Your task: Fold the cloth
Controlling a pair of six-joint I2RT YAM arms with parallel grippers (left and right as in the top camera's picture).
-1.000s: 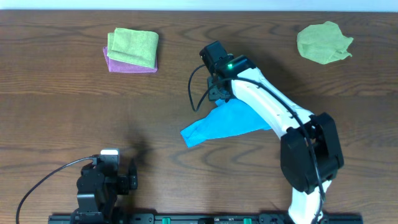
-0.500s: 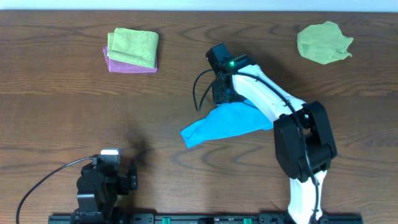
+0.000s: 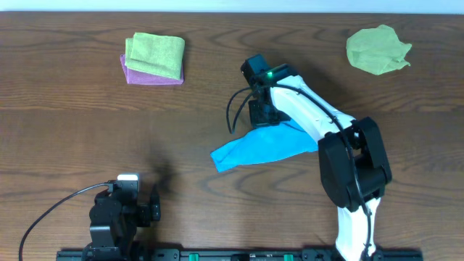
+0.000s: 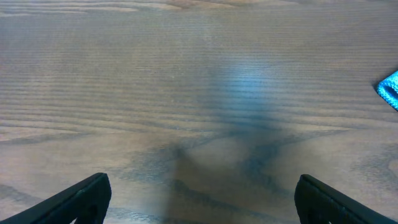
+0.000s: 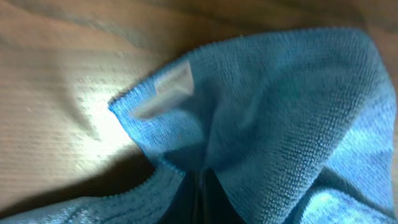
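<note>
Nearest the robot's base, well to the near-left of the cloth (image 3: 254,148), the left claw (image 4: 202,198) sits low over the bare table (image 3: 65,138) with its two fingers spread wide and nothing between them. Its camera catches only a blue corner of the cloth at the right edge. It looks parked there to keep out of the other arm's way.

The cloth lies about mid-table, not flat but bunched into a rough wedge. Its point faces the left claw and its bulk is under the right arm. That shape suggests it is being gathered from its far side.

At the far edge of the cloth, the right claw (image 3: 261,116) is clenched on the fabric. From the wrist the dark fingertips (image 5: 202,199) meet with a fold of blue pinched between them, and a small pale tag (image 5: 171,87) shows near the raised corner. Gripping an edge like this probably serves to lift it and carry it over for a fold.

Beyond the cloth to the far left, a folded yellow-green cloth (image 3: 154,52) rests on a purple cloth (image 3: 154,77). To the far right lies a crumpled green cloth (image 3: 377,49). All three are well apart from the blue one.
</note>
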